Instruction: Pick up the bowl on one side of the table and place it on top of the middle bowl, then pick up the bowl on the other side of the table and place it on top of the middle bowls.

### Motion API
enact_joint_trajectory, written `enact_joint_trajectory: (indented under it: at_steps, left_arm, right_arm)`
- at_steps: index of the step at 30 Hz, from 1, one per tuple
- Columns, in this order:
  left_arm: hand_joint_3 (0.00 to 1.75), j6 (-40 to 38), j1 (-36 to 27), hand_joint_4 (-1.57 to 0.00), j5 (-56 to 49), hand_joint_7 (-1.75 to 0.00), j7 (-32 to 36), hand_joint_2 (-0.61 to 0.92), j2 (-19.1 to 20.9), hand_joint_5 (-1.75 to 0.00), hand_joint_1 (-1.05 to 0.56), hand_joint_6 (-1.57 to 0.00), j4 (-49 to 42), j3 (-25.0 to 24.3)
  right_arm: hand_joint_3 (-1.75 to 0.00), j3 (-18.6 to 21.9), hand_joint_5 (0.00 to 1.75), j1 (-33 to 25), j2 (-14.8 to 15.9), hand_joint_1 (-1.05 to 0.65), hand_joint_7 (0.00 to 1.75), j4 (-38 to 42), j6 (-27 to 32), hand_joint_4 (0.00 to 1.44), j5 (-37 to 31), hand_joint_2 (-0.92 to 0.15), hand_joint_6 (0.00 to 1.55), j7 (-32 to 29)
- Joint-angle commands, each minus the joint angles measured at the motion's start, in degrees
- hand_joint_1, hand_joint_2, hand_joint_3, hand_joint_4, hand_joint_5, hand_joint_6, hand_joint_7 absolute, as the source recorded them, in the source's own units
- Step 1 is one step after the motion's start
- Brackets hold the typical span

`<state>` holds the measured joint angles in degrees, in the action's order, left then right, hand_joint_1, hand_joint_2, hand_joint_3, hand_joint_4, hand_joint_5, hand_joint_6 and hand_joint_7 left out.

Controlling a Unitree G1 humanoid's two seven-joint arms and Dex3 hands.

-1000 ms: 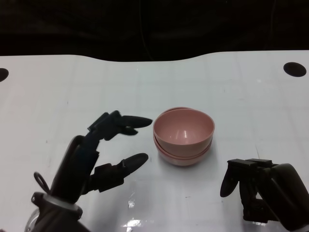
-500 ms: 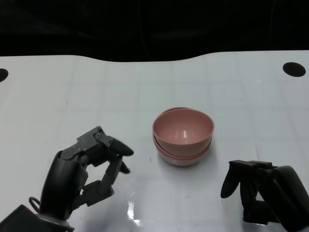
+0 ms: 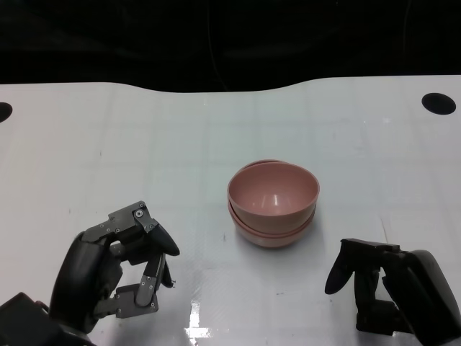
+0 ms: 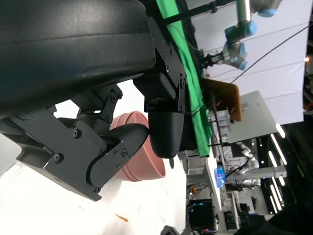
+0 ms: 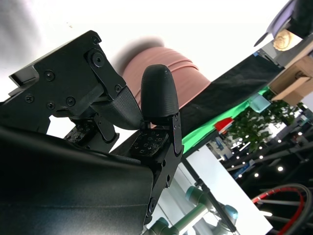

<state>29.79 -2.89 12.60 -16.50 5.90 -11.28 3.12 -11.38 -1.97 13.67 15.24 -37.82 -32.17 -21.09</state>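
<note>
Drawn back and curled empty, left hand (image 3: pixel 119 270) quits the stacked bowls (image 3: pixel 274 202): light, rigid, rim-graspable; right hand (image 3: pixel 392 292) also curled, empty.

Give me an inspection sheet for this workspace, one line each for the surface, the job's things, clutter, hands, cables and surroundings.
Surface: white table with a faint grid and glare near the front edge; a dark round hole at each far side.
Job's things: pink bowls nested in one stack at the middle; at least two rims show, exact count unclear.
Clutter: nothing seen on the table.
Hands: left hand near the front, fingers curled in, holding nothing, apart from the stack; right hand near the front, fingers curled, holding nothing, apart from the stack.
Cables: thin dark lines hang in the background of the left wrist view; none on the table.
Surroundings: black backdrop behind the table; green cloth and other robot arms in the wrist views.
</note>
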Motion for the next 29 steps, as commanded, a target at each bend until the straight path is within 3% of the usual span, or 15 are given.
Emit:
enact_joint_trajectory:
  at_steps: [1, 10, 20, 29]
  left_arm:
    - [1.39, 0.47, 0.01, -0.89, 0.65, -1.55, -1.5, 0.41, -0.25, -1.69, -0.12, -0.8, -1.54, -1.13]
    - [1.36, -0.55, -1.17, -0.91, 0.64, -1.53, -2.61, 0.4, -1.85, -1.65, -0.15, -0.81, -1.02, -1.95]
    - [1.44, -8.21, -3.65, -0.9, -0.07, -1.48, -0.78, 0.34, -3.4, -1.72, -0.14, -0.83, 4.71, -1.74]
    - [1.44, -5.59, -2.51, -0.88, -1.84, -1.51, -1.37, 0.34, -3.16, -1.75, -0.18, -0.81, 1.81, -2.5]
  right_arm:
    - [-1.65, 0.83, 1.75, -0.21, -0.19, -0.12, 1.46, 0.56, -0.64, 0.93, 1.79, -0.12, 0.86, -0.14]
    - [-1.65, 1.03, 1.75, -0.89, 0.09, -0.13, 1.44, 0.18, -0.67, 0.92, 2.63, -0.12, 0.86, 0.63]
    - [-1.65, 1.11, 1.75, -1.29, 0.09, -0.14, 1.42, 0.37, -1.01, 0.93, 3.17, -0.11, 0.87, 1.27]
    - [-1.62, 1.13, 1.75, -1.59, 0.09, -0.15, 1.39, -0.03, -0.85, 0.93, 3.81, -0.12, 0.88, 1.99]
